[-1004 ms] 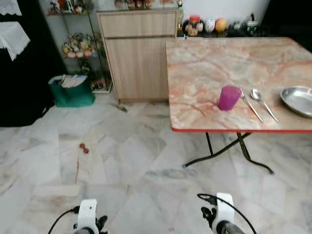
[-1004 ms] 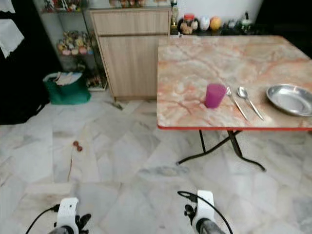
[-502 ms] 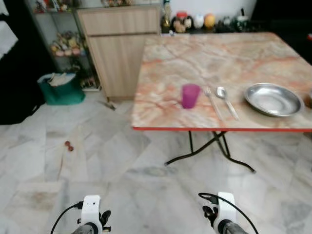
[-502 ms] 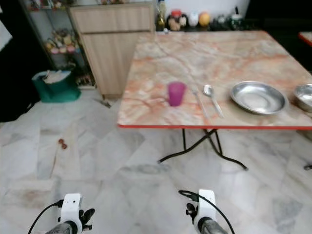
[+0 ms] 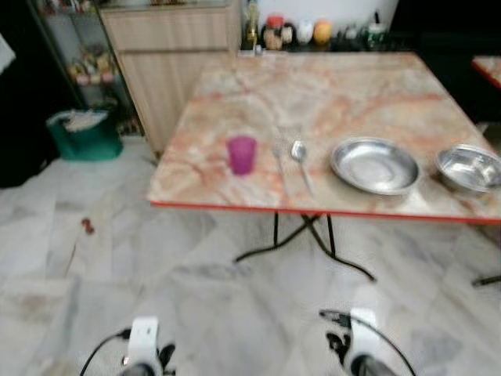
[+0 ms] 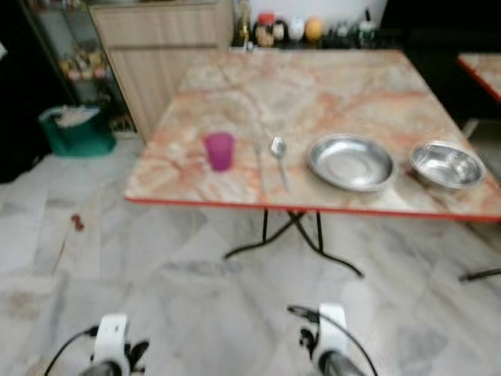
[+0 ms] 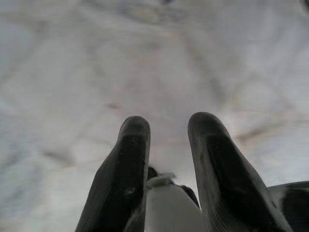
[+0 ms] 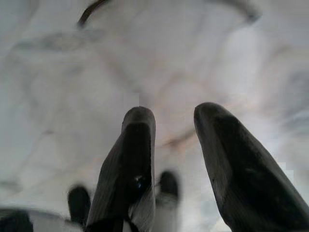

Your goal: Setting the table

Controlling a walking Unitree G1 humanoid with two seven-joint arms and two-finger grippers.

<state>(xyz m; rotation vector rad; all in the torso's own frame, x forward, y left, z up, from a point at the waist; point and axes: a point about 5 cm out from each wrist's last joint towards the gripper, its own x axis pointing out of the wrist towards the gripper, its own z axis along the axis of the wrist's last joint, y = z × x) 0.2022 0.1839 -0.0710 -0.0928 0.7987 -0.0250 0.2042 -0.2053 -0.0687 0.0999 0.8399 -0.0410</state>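
Observation:
A marble-patterned table [image 5: 337,94] with a red edge stands ahead. On it, near the front edge, are a purple cup [image 5: 241,154], a fork [image 5: 280,164], a spoon [image 5: 300,160], a shallow steel plate [image 5: 374,165] and a steel bowl [image 5: 468,168] at the right. Both arms hang low near the floor, far short of the table. My left gripper [image 7: 166,128] is open over bare marble floor with nothing between its fingers. My right gripper [image 8: 175,116] is open too, also over the floor.
A wooden cabinet [image 5: 168,55] stands left of the table, with a green bag [image 5: 82,133] beside it. Jars and bottles [image 5: 301,31] line the back. The table's black folding legs [image 5: 305,243] stand underneath. A small red item [image 5: 87,225] lies on the floor. Another table's corner [image 5: 487,66] is at far right.
The camera has swung to the right, so the table has shifted left in view and the steel bowl has come into sight. The picture is now blurred. Both arms still hang low.

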